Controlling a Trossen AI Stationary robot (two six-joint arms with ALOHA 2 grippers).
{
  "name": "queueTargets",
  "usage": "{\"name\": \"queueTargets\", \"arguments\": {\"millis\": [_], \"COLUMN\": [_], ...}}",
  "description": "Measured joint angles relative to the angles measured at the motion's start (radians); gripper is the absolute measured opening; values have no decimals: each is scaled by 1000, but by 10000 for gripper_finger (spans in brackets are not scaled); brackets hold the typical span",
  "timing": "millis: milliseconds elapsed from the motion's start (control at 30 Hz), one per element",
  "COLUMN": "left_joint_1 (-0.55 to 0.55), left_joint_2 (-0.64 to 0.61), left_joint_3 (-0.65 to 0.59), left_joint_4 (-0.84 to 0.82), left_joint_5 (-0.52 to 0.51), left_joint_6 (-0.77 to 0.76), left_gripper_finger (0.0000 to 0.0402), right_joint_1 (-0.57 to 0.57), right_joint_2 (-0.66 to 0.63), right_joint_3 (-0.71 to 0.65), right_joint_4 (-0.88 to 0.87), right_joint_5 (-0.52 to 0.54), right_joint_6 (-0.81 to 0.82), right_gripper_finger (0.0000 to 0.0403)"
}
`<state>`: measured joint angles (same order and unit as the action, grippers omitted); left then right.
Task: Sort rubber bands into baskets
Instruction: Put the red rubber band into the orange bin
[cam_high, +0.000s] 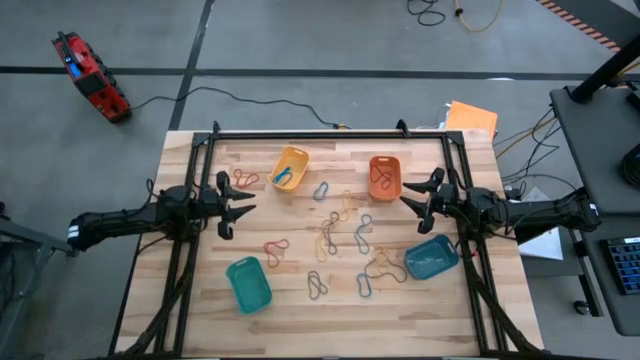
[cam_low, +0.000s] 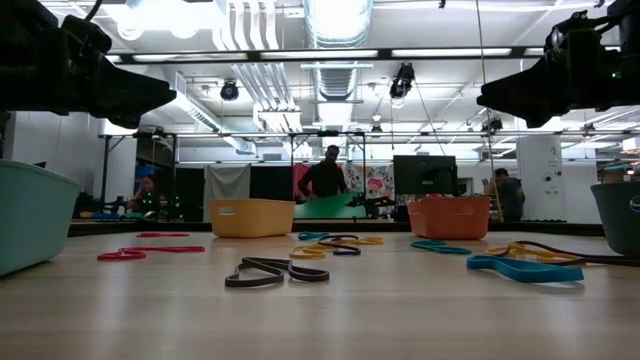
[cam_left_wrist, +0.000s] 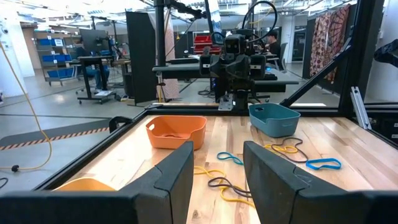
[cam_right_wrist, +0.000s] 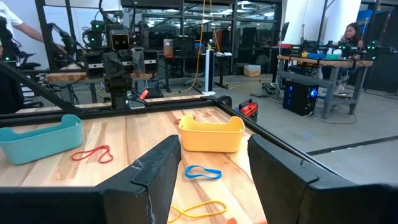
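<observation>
Above the wooden bench (cam_high: 200, 310), I hold both arms level and facing each other. My left hand (cam_high: 243, 203) is spread and empty; just ahead of its fingertips lie red rubber bands (cam_high: 245, 180), and farther ahead, to one side, sits the yellow basket (cam_high: 289, 167) with a blue band inside. The teal-green basket (cam_high: 248, 283) rests off to its other side. My right hand (cam_high: 408, 199) is spread too, gripping nothing, with the orange basket (cam_high: 384, 176) just beside its fingertips and the blue-teal basket (cam_high: 431, 257) near its wrist. Between the two hands, loose bands (cam_high: 345, 240) lie scattered, touching neither hand. Beyond the bench, a person (cam_low: 324, 176) stands in the room.
</observation>
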<state>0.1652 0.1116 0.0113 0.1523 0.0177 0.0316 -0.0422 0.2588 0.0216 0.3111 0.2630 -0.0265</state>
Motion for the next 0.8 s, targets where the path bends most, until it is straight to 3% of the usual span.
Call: {"name": "queueTargets", "arguments": {"millis": [200, 333, 600, 800], "left_joint_1": [0, 0, 0, 0], "left_joint_2": [0, 1, 0, 0], "left_joint_3": [0, 0, 0, 0], "left_joint_4": [7, 62, 155, 224], "left_joint_5": [0, 1, 1, 1], "left_joint_6": [-3, -102, -193, -199], "left_gripper_finger": [125, 125, 125, 125], "right_joint_1": [0, 0, 0, 0], "right_joint_2": [0, 0, -1, -1], "right_joint_3": [0, 0, 2, 2], "right_joint_4": [0, 1, 9, 10], "right_joint_5": [0, 0, -1, -3], "right_joint_6": [0, 6, 176, 183], "right_gripper_finger": [183, 183, 183, 183]}}
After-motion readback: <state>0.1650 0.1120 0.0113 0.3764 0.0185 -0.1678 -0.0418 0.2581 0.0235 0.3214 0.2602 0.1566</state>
